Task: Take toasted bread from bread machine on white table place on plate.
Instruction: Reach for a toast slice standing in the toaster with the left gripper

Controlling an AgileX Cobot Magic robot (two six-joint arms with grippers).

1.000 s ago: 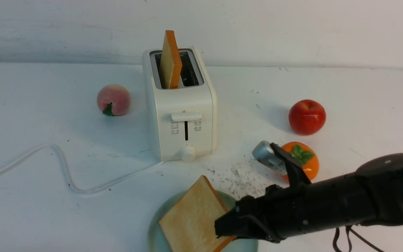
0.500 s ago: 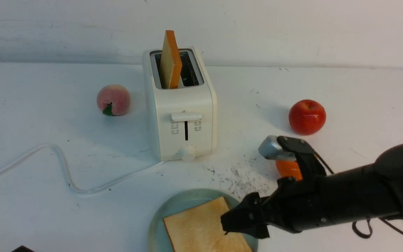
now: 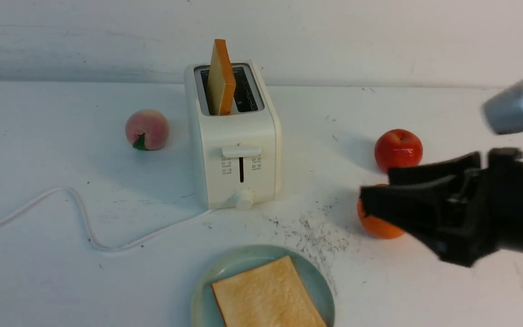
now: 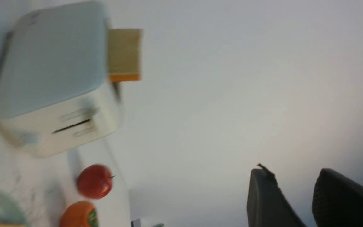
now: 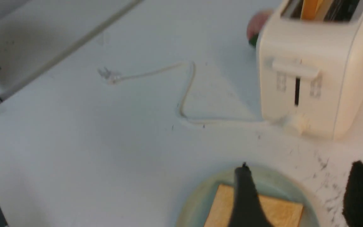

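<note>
One slice of toast (image 3: 268, 295) lies flat on the plate (image 3: 239, 263) at the near edge of the worktop (image 3: 39, 136). The second slice (image 3: 220, 75) stands upright in the left slot of the toaster (image 3: 236, 154), its upper part clear of the slot; the right slot is empty. The right hand (image 3: 376, 186) hangs to the right of the plate and apart from it, partly hiding an orange fruit (image 3: 379, 225). Its wrist view shows the fingers (image 5: 246, 195) well apart with nothing between them. The left hand (image 4: 291, 176) looks toward the toaster, its fingers likewise apart and empty. Judged stage: halfway, with the first slice delivered and the second not yet taken. The next move calls for a hand to come over the toaster with its fingers aligned to the slice's two broad faces, close on the exposed part, and lift straight up until the crust clears the slot. The plate shows little bare room, so the second slice probably has to rest partly on the first
</note>
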